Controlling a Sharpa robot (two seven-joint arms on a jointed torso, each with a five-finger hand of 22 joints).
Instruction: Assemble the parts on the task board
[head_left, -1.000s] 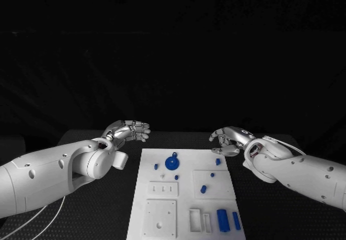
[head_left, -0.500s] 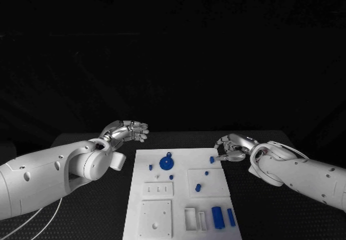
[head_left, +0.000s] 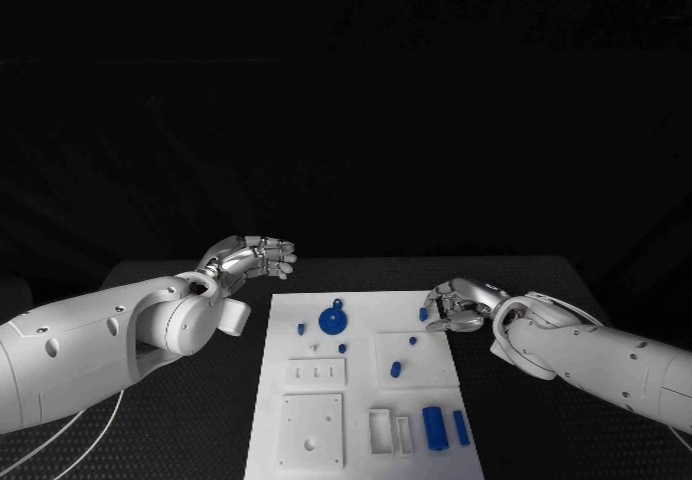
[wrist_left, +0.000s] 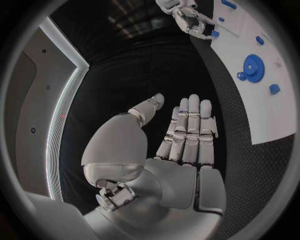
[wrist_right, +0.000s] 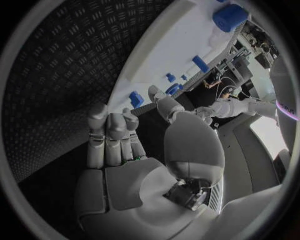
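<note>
The white task board lies in the middle of the table. A blue gear and several small blue pegs sit on its far half, and two blue cylinders lie near its front right corner. My right hand hovers at the board's far right edge, right beside a small blue peg. In the right wrist view its fingers are curled with the thumb apart, and the peg lies just past the fingertips, not held. My left hand hangs off the board's far left corner and holds nothing; its fingers are straight.
The black ribbed table surrounds the board on all sides. White recessed blocks and an open slot take up the board's near half. A thin white cable trails beneath my left arm.
My right hand has dropped and come closer to the board's far right edge, up to the small blue peg. The left hand has hardly moved. The camera has shifted slightly.
</note>
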